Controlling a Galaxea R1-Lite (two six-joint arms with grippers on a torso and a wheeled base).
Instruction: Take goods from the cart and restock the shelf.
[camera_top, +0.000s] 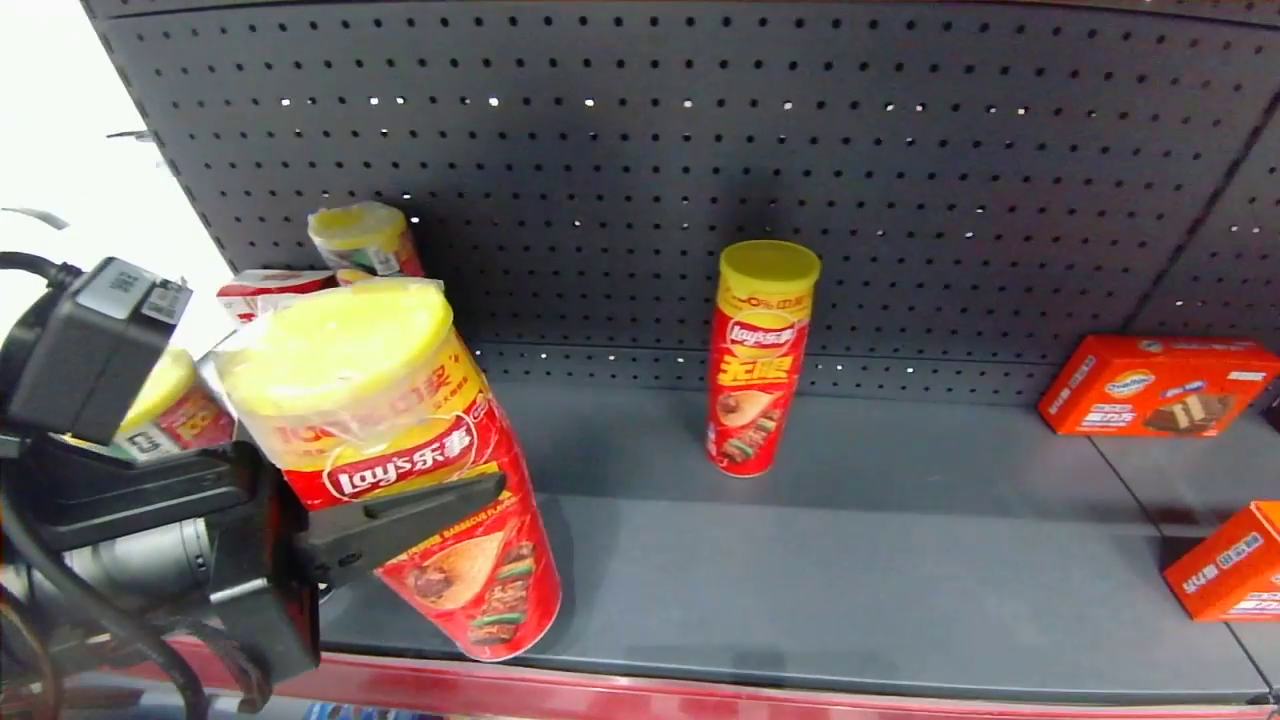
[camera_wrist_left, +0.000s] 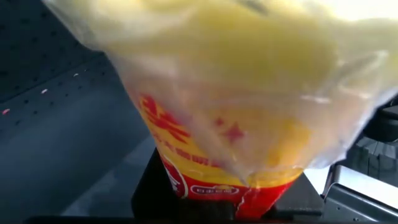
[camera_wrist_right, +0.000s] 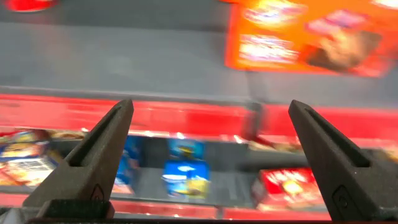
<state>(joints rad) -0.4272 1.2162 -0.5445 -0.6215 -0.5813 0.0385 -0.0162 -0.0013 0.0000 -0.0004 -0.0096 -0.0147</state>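
Tilted chip can (camera_top: 400, 440) at shelf (camera_top: 900, 560) front; upright can (camera_top: 760, 360), orange boxes (camera_top: 1155, 385) beyond.

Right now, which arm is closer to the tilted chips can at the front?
Left. The left tool is shut on the tilted chips can at the front left of the shelf. The right tool is open, off by an orange box.
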